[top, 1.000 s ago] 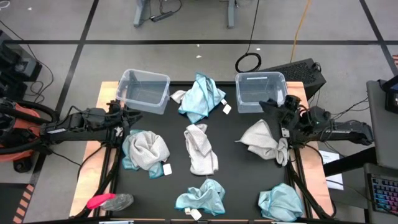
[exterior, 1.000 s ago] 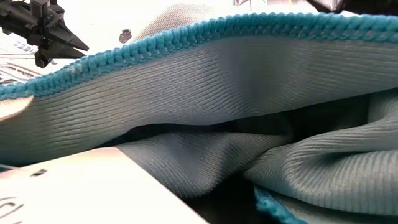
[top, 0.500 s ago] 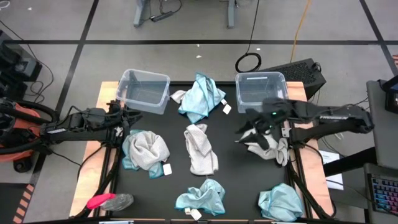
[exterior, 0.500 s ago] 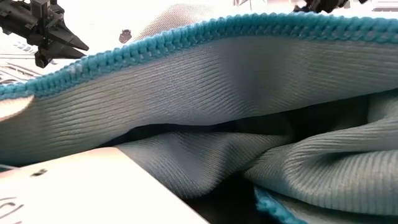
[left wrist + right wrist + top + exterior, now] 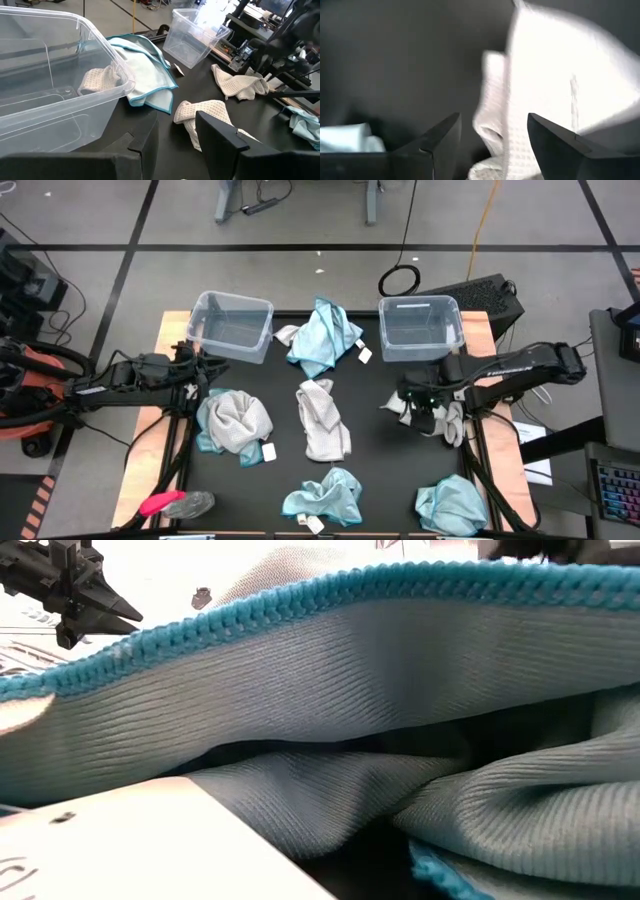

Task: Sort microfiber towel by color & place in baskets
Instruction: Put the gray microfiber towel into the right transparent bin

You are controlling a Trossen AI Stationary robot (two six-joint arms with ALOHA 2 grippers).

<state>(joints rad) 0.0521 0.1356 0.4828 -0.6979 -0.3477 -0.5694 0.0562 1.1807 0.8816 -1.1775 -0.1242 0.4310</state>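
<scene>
Several microfiber towels lie crumpled on the black table. Teal ones are at the far middle (image 5: 322, 335), near middle (image 5: 325, 498) and near right (image 5: 452, 505). Grey-white ones are at the left (image 5: 235, 423), the centre (image 5: 322, 418) and the right (image 5: 430, 408). Two clear baskets stand at the far left (image 5: 232, 325) and far right (image 5: 420, 327). My right gripper (image 5: 492, 125) points down, open, over the right grey-white towel (image 5: 550, 75). My left gripper (image 5: 175, 150) waits open beside the left basket (image 5: 45, 80).
A pink-and-grey object (image 5: 175, 503) lies at the near left corner. A teal towel (image 5: 320, 710) close to the low camera blocks most of that view. Bare black table shows between the towels.
My right gripper has swung out from beside the right basket toward the table's middle, tipped from near level to pointing down, and sunk over the right grey-white towel. Its fingers stay open. The towels lie as before.
</scene>
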